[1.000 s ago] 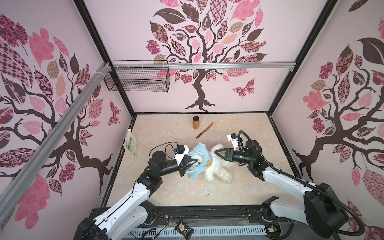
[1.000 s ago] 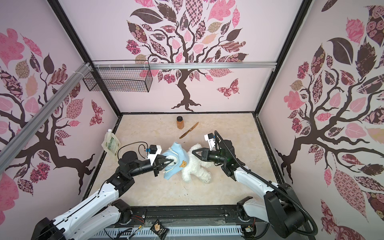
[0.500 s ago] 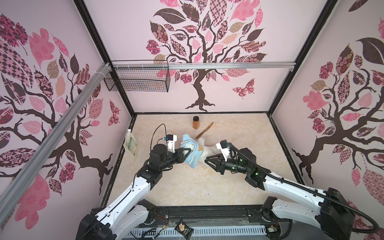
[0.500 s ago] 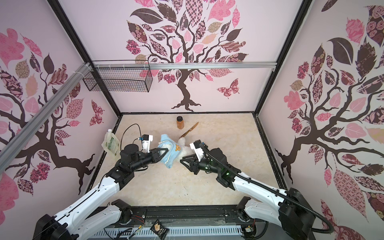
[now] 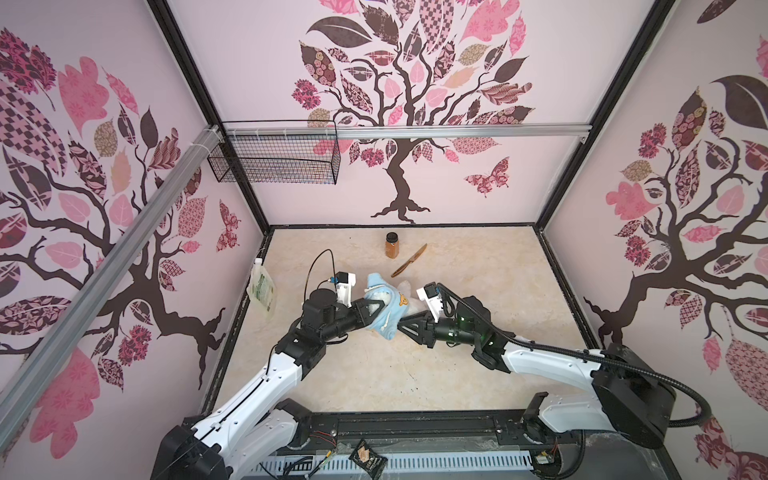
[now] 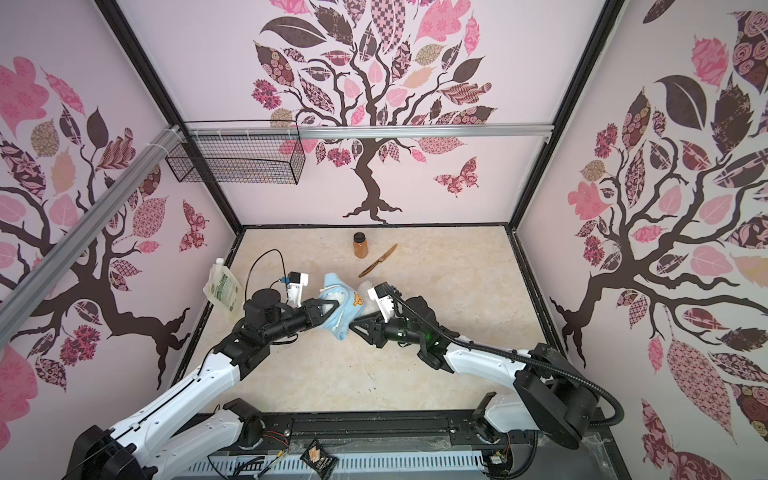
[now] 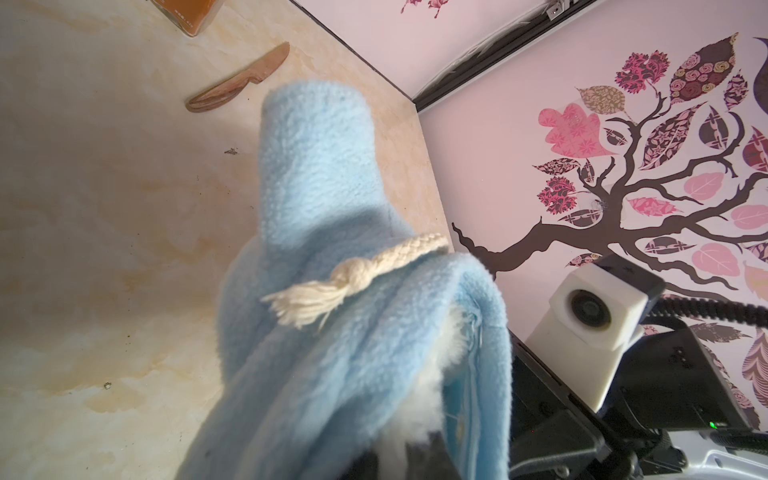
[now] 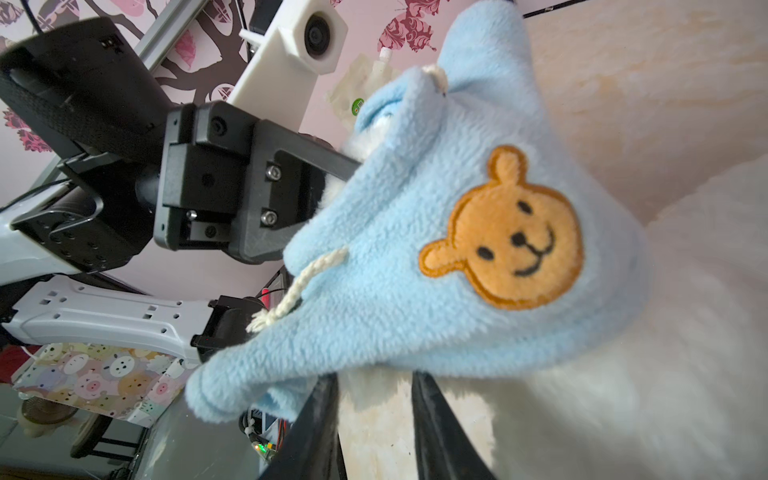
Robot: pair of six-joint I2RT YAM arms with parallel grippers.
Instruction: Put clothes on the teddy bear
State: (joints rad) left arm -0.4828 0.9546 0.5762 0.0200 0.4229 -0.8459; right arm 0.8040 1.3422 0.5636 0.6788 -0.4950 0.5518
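Beige marbled tabletop [image 5: 478, 365]: the fluffy white plush teddy bear [image 8: 623, 395] is held up near its centre. A light blue fleece shirt with a tan bear patch [image 5: 388, 320] is bunched over it. Your left gripper [image 5: 375, 308], in from 8 o'clock, pinches the shirt edge. Your right gripper [image 8: 374, 378], from 4 o'clock, is spread astride the fur under the hem. Risk: with one pinch carrying everything, the bear may slip out of the shirt and drop.

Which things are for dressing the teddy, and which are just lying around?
For the job: teddy bear, light blue shirt.
Just lying about: spice jar, wooden knife, pouch, wire basket.
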